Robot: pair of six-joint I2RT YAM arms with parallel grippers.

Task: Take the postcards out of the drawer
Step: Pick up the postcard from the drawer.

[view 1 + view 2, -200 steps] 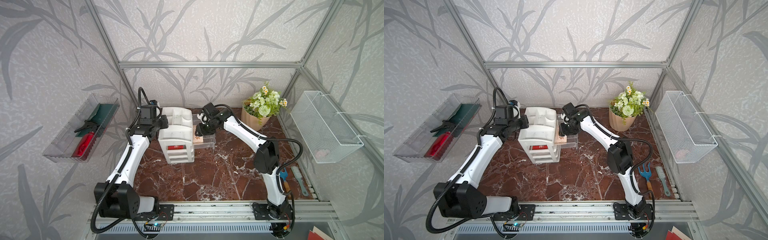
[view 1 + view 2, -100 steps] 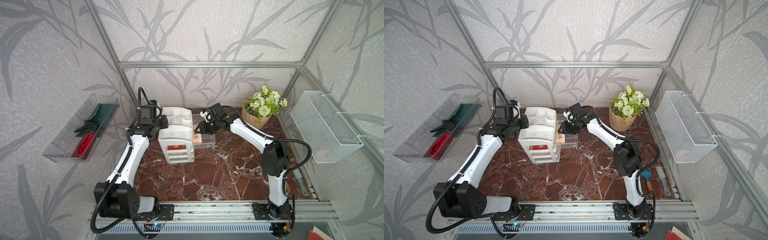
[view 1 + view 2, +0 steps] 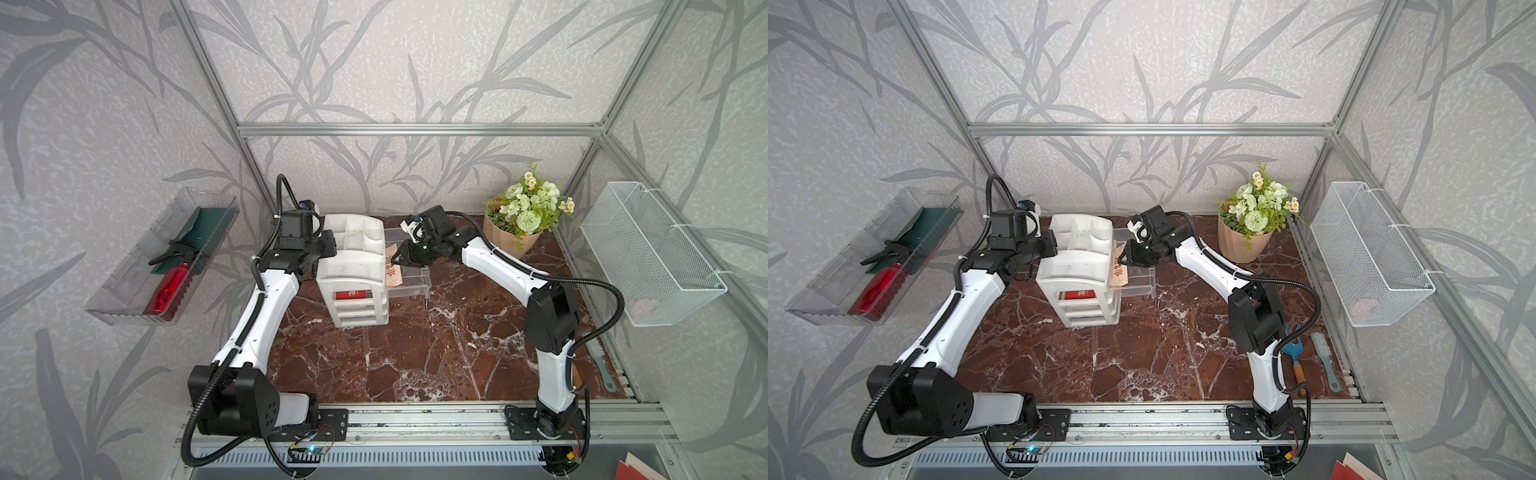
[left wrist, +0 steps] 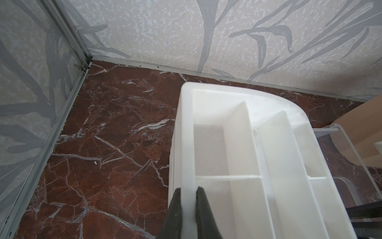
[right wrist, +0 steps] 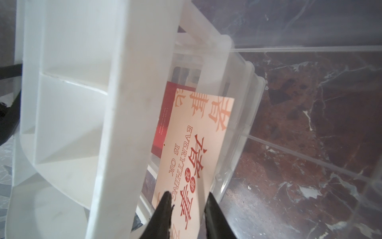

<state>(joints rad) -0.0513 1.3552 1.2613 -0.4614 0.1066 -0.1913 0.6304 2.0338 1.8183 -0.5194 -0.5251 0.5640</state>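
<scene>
A pale peach postcard (image 5: 196, 149) with red characters leans up out of the clear drawer (image 3: 411, 282), which is pulled out to the right of the white organizer (image 3: 353, 249). A red postcard (image 5: 163, 124) lies behind it in the drawer and shows through the organizer's front (image 3: 351, 294). My right gripper (image 5: 189, 198) straddles the peach card's upper end (image 3: 392, 270); a narrow gap still shows between its fingers. My left gripper (image 4: 189, 189) is shut on the organizer's left rim (image 4: 187, 144).
A potted bunch of flowers (image 3: 513, 232) stands at the back right. A wire basket (image 3: 648, 253) hangs on the right wall and a clear tray with a red bottle (image 3: 162, 257) on the left wall. A hand rake (image 3: 1293, 357) and brush (image 3: 1325, 357) lie front right.
My right gripper has come down onto the leaning peach card's top end and its jaws have narrowed around it. The left arm has not moved.
</scene>
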